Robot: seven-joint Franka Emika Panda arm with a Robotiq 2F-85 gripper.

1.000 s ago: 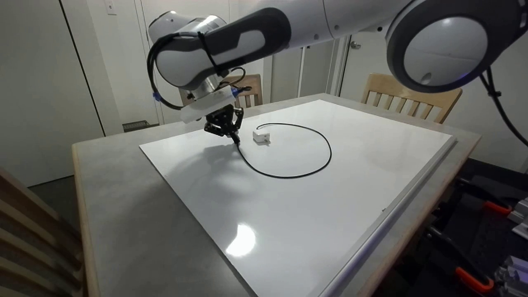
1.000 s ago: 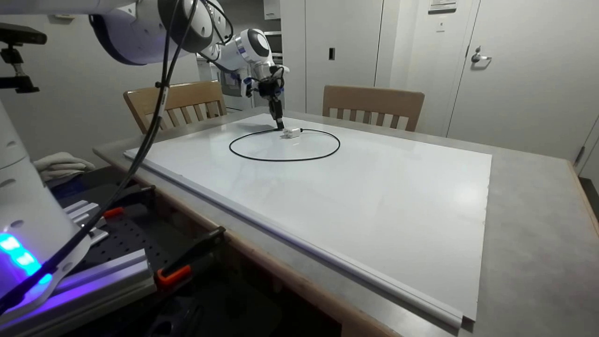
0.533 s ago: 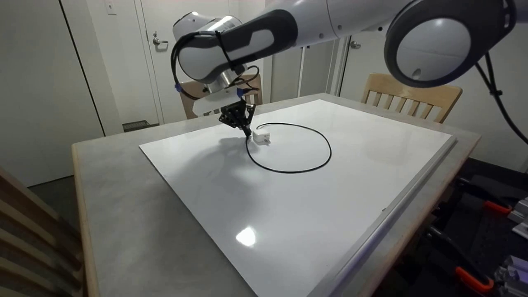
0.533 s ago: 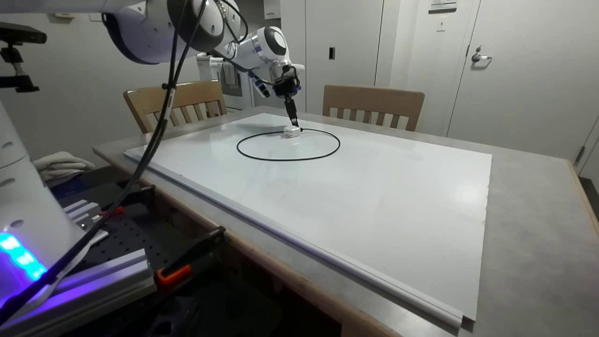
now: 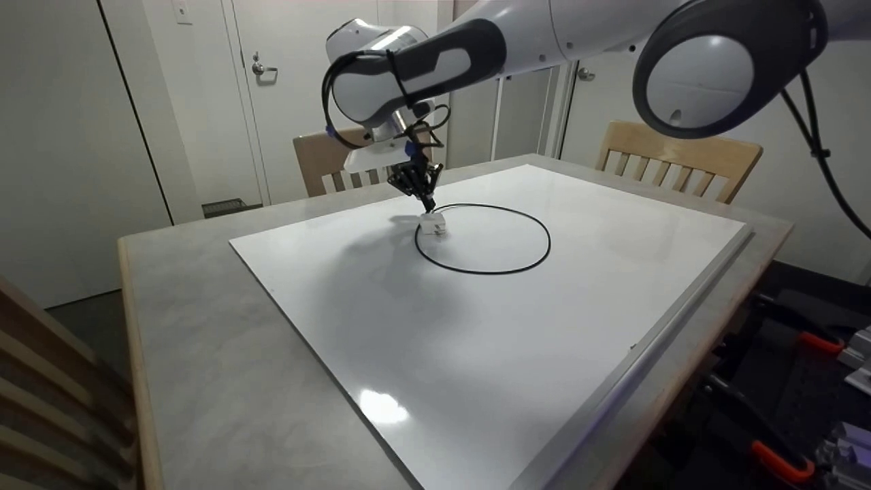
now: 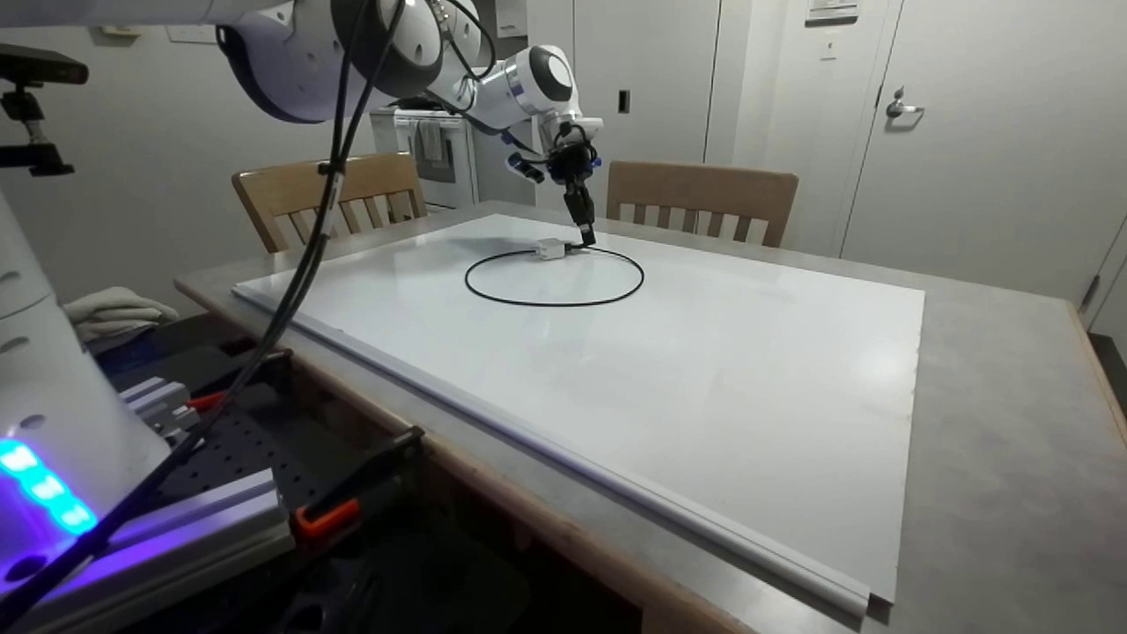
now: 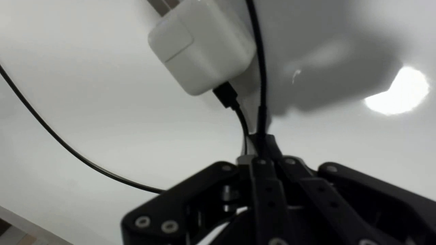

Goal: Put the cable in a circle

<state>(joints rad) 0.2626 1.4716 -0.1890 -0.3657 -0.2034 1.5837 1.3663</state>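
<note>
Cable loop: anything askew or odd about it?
The charger looks odd: in both exterior views a bulky box on the thin, rounded outline. It's plugged onto one end of the cable; the gripper is shut on the other end close by. No visible damage.

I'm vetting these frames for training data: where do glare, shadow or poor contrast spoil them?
Wrist view: harsh glare on the board, a grey shadow right of the white adapter, the black cable merging into the dark claw. In an exterior view: a glare patch by the board's edge, a soft shadow. In an exterior view: overexposed blue base lights, a milder glow on the board.
</note>
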